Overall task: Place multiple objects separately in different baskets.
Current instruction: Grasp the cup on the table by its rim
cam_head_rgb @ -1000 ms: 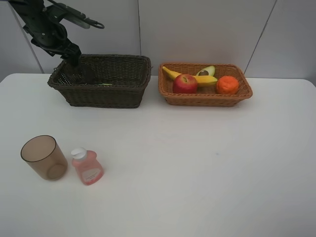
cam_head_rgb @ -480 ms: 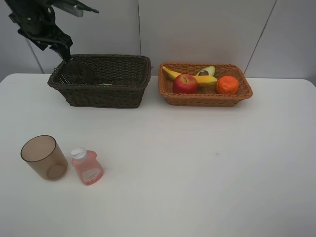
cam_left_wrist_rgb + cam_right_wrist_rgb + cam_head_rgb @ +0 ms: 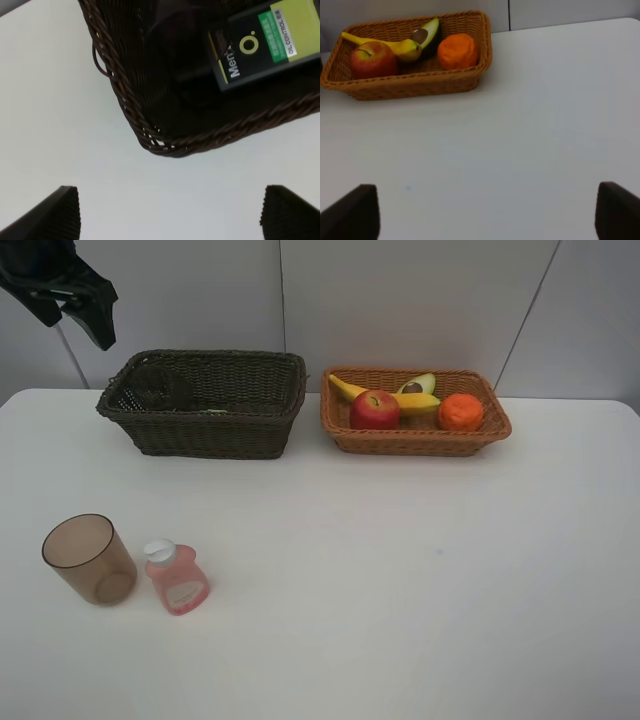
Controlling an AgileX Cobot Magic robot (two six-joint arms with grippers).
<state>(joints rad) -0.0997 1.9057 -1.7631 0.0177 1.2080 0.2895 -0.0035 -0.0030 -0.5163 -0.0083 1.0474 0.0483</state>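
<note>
The dark brown basket (image 3: 210,430) stands at the back left. In the left wrist view, its corner (image 3: 150,142) shows the dark green pump bottle (image 3: 265,42) lying inside beside a dim translucent cup (image 3: 185,50). The light tan basket (image 3: 410,440) holds the banana (image 3: 395,400), apple (image 3: 375,410), avocado (image 3: 417,386) and tangerine (image 3: 460,412). A second cup (image 3: 88,558) and the pink bottle (image 3: 177,578) stand on the table at the front left. My left gripper (image 3: 95,325) is open and empty, high up and to the left of the dark basket. My right gripper (image 3: 485,215) is open and empty over bare table.
The white table (image 3: 400,570) has a grey wall behind it. The right wrist view shows the tan basket (image 3: 410,87) with the apple (image 3: 370,60), banana (image 3: 400,46), avocado (image 3: 427,34) and tangerine (image 3: 457,50). The right arm is out of the exterior view.
My left gripper has risen out of the dark basket's left end and moved up and to the left, empty. Nothing on the table has moved.
</note>
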